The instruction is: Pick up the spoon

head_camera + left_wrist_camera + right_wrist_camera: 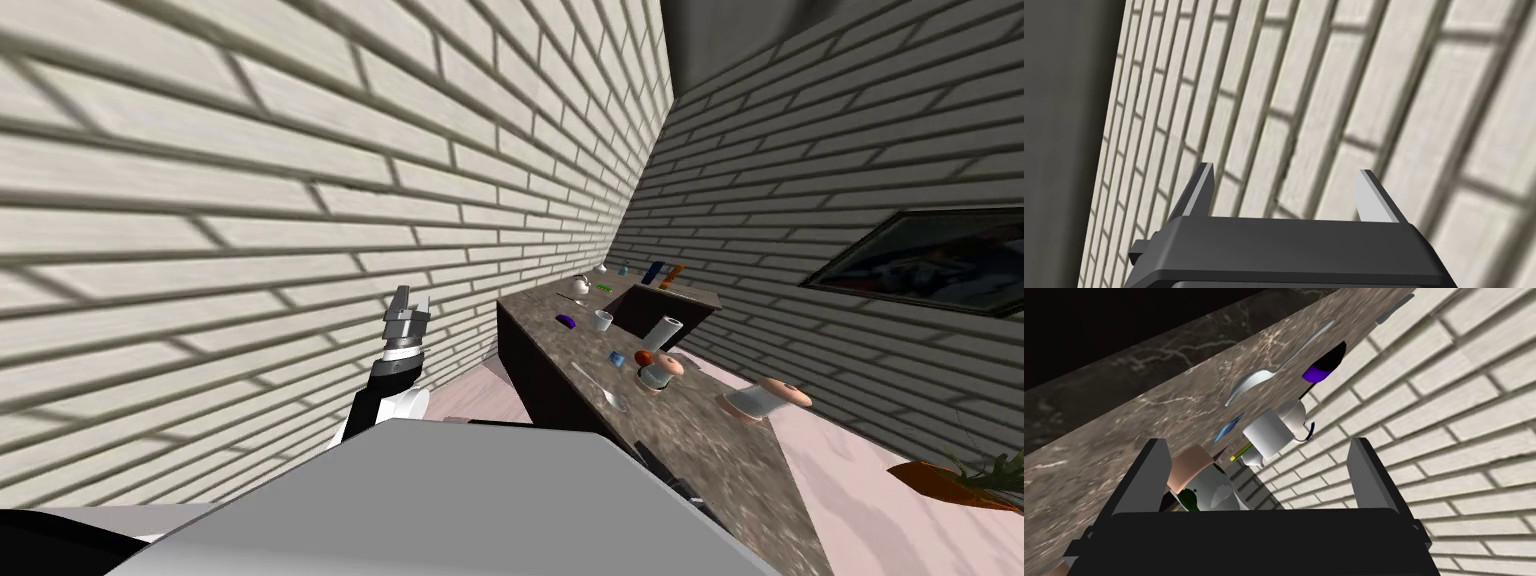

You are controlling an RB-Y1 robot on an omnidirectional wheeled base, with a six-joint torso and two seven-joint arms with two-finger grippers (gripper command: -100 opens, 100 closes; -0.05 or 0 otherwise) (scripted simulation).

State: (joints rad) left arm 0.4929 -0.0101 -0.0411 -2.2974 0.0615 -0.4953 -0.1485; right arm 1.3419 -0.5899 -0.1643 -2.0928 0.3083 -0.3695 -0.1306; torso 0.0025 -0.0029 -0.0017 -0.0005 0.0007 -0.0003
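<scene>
The spoon (600, 386) is a thin grey piece lying flat on the dark marbled counter (720, 470), near its front edge. In the right wrist view the spoon (1269, 374) lies beyond my right gripper (1259, 447), which is open with empty fingers, some way short of it. A jar with a pinkish lid (1196, 480) sits just past its left finger. My left gripper (408, 312) is raised to the left of the counter, near the brick wall, and stands open (1286, 187) and empty.
Around the spoon stand a small flat blue packet (617, 358), a white roll (662, 332), a jar (660, 372), a purple object (566, 321) and a white cup (602, 320). Another jar (765, 398) lies to the right. A kettle (580, 285) and bottles (655, 272) stand at the far end.
</scene>
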